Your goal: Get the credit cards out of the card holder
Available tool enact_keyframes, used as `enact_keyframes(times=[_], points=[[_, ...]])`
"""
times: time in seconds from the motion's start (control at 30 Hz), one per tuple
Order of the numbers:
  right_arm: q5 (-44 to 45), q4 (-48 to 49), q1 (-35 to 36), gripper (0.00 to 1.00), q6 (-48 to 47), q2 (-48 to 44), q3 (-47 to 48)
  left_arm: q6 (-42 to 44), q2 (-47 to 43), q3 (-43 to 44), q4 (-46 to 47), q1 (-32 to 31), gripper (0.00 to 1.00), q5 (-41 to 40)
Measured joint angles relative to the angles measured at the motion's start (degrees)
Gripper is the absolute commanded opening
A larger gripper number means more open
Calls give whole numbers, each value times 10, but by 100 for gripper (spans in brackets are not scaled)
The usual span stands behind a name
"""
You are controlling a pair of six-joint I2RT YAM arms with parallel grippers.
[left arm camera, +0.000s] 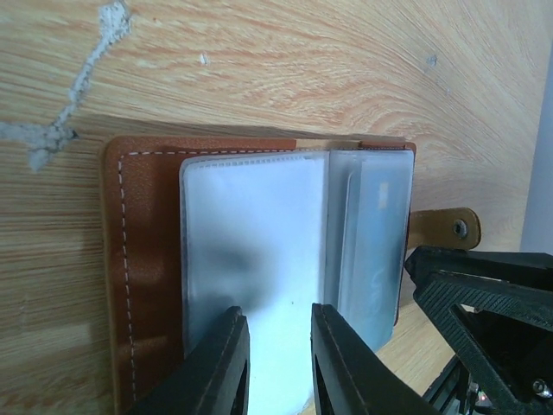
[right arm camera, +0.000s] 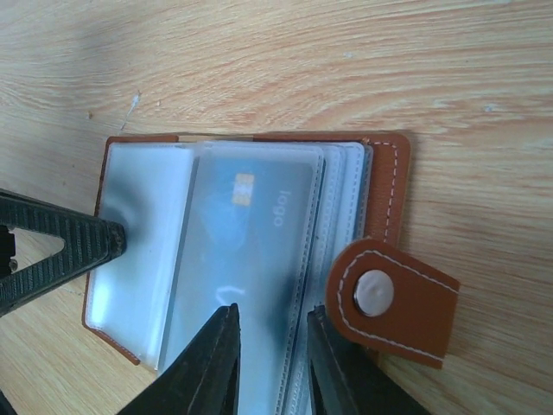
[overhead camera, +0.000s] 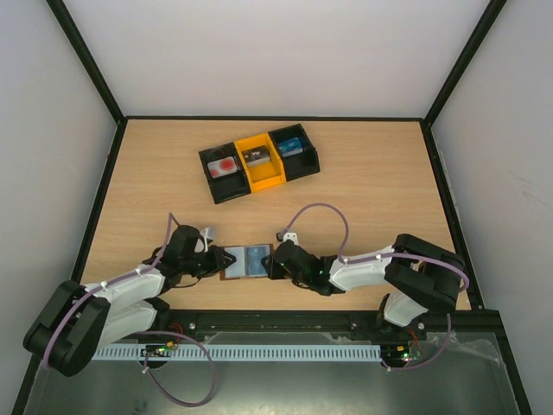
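Two robot arms meet over the open holder (overhead camera: 246, 262), which lies flat near the middle of the tabletop's (overhead camera: 380, 190) near edge. One card (right arm camera: 246, 233), greyish through its clear sleeve, with a chip and the word "logo", sits in the holder's right-hand stack of sleeves.

The left hand (left arm camera: 278, 367) hovers low over the left page, its fingers parted a little and clamping nothing that shows. In the right wrist view, one of its tips appears to press on that page. The right hand (right arm camera: 270, 367) stands over the near edge of the card, its fingers likewise a little apart and gripping nothing. The snap tab (right arm camera: 390, 303) lies just beside it on the right.

The step in hand looks like drawing this card out. It likely goes best if the left hand pins the left page so the holder cannot slide. The right hand should then nip the card alone, not the sleeve, and pull straight along the pocket. The pictures do not show which side of the sleeve opens. The slick plastic and the nearby tab could spoil the grip.

Toward the far edge, well apart, a black-and-yellow tray (overhead camera: 263, 183) holds a whitish card (overhead camera: 226, 164) with a red round mark in its left bay. The tabletop is pale wood grain, scuffed white in places. Plain white walls (overhead camera: 259, 52) and a black frame (overhead camera: 86, 60) enclose it.
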Motion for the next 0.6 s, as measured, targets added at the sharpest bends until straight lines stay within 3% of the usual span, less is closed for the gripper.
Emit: enact_keyframes(times=[0.6], points=[[-24, 33, 0, 24, 28, 17, 2, -4, -16, -11, 6, -1, 25, -15]])
